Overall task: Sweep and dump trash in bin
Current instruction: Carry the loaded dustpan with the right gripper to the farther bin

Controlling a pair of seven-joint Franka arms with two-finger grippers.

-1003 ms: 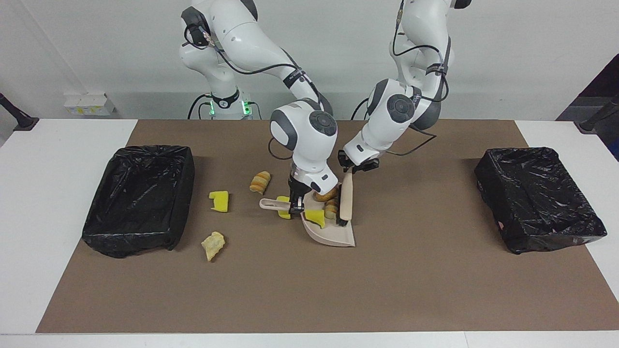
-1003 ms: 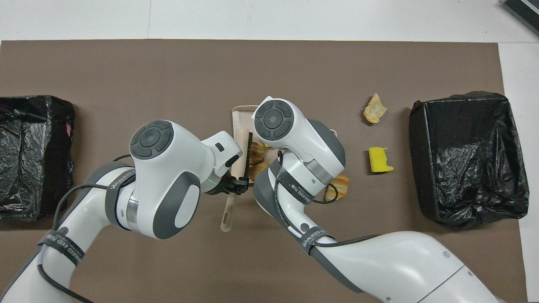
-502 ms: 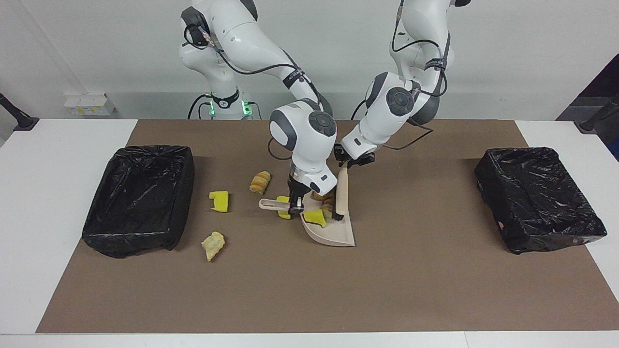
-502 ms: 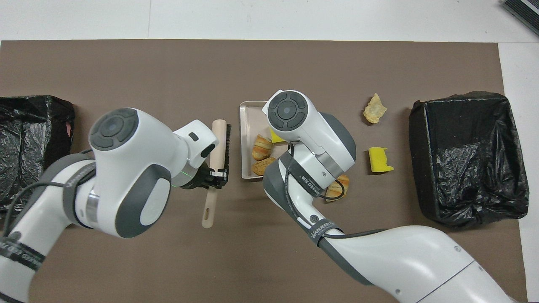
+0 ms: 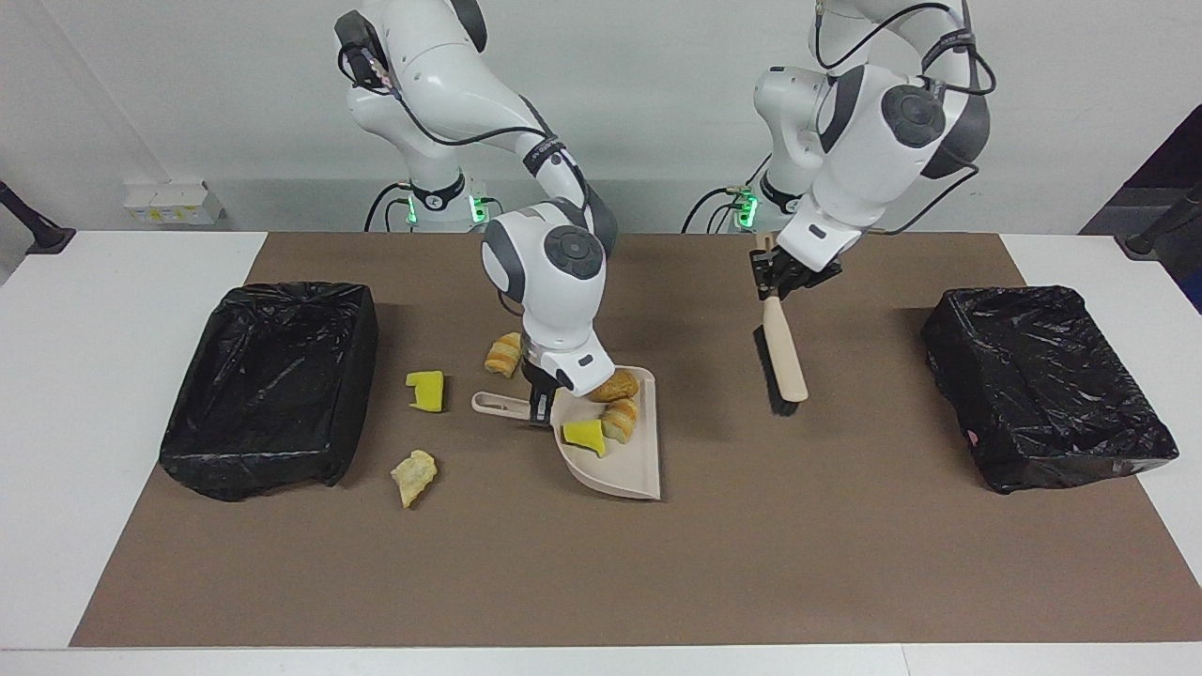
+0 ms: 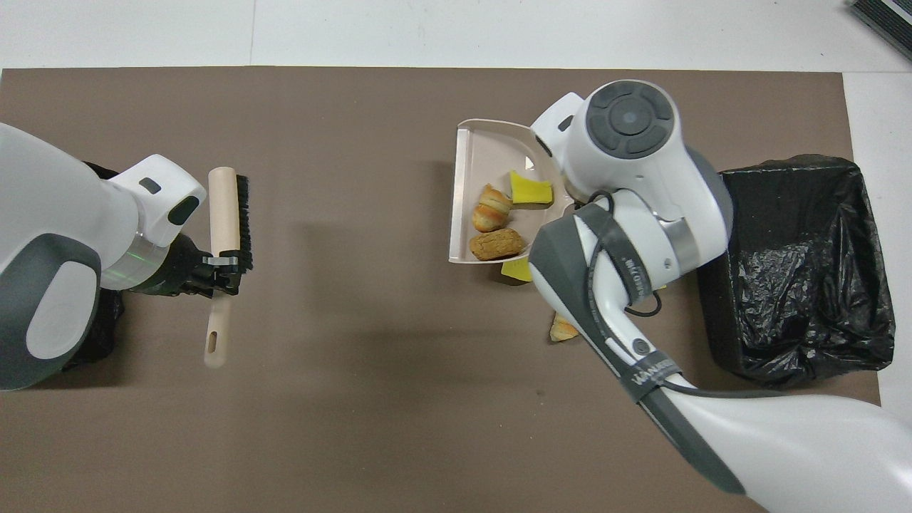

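Beige dustpan (image 5: 620,460) gripped by right gripper (image 5: 539,406), arm hiding some trash (image 6: 491,217), left gripper (image 5: 772,282) clamping brush (image 5: 784,361), armband lettering unreadable.

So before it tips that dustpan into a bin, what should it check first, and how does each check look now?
1. Right gripper shut on the dustpan handle: ok.
2. Three scraps sit inside the dustpan, a yellow wedge among them: ok.
3. Brush, held by the left gripper, is lifted away from the dustpan: ok.
4. Bin at the right arm's end is open: ok.
5. All trash collected: not ok; a yellow sponge and a tan lump lie on the mat.
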